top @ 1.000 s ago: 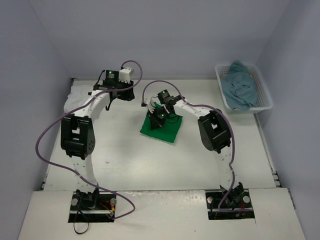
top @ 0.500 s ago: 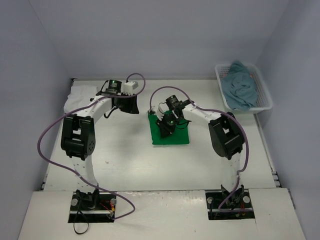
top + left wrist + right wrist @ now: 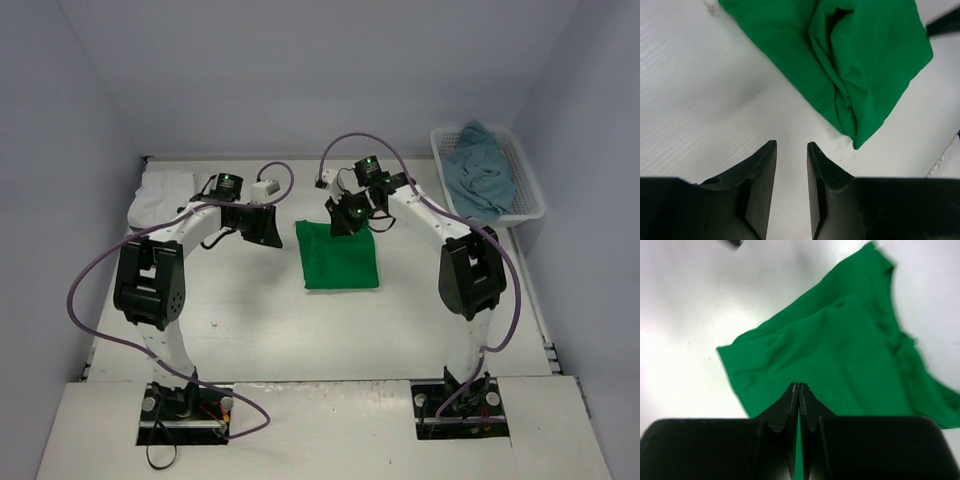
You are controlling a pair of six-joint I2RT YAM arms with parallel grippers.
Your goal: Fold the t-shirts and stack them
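From my wrist views, the right gripper [image 3: 798,386] has its fingers pinched together above the green t-shirt [image 3: 840,355], the left gripper [image 3: 791,146] is slightly parted and empty beside its rumpled corner, and only overhead shows a folded rectangle in the middle of the table [image 3: 250,320].

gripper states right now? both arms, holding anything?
Left gripper: fingers apart, empty, over the table beside the green t-shirt.
Right gripper: fingers shut, nothing held, above the green t-shirt.
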